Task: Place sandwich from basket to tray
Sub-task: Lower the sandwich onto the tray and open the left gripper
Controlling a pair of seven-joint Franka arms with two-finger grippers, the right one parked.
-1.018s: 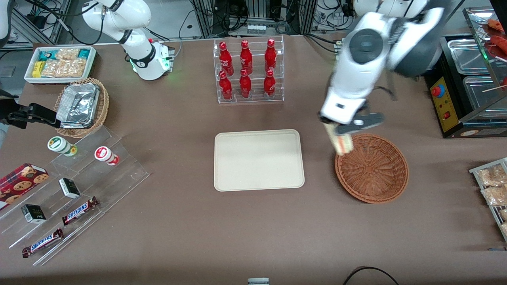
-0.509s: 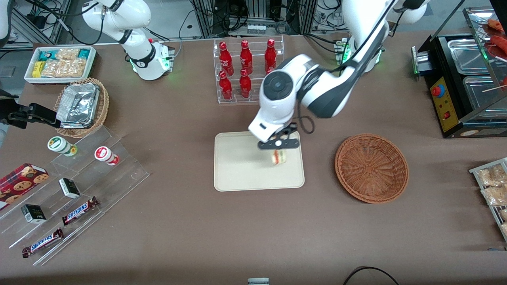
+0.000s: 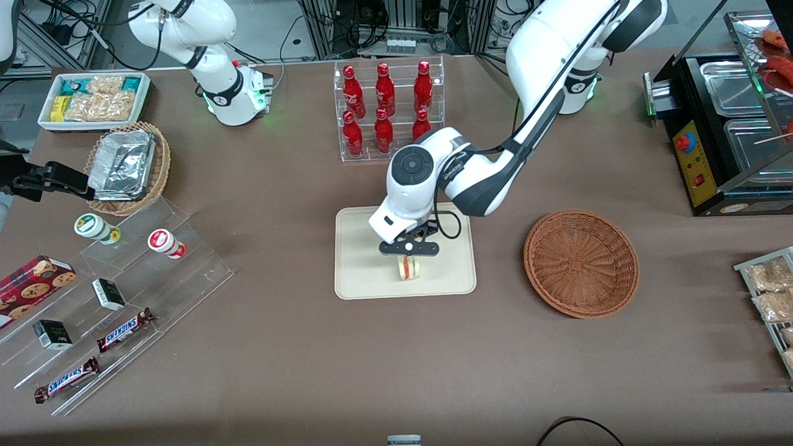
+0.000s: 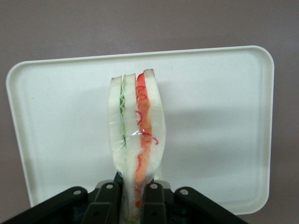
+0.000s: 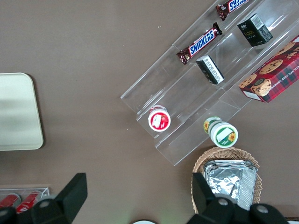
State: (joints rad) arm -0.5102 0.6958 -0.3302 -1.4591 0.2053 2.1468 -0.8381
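My left gripper is shut on the sandwich, a wrapped white-bread wedge with red-orange and green filling, and holds it low over the cream tray, near the tray's edge nearest the front camera. In the left wrist view the sandwich stands between my fingers above the tray. The reddish-brown wicker basket sits empty beside the tray, toward the working arm's end of the table.
A clear rack of red bottles stands farther from the front camera than the tray. A clear stepped stand with snacks and a tan basket of foil containers lie toward the parked arm's end.
My gripper has carried the sandwich from the basket's rim across to the tray, then lower and nearer to the front camera over the tray.
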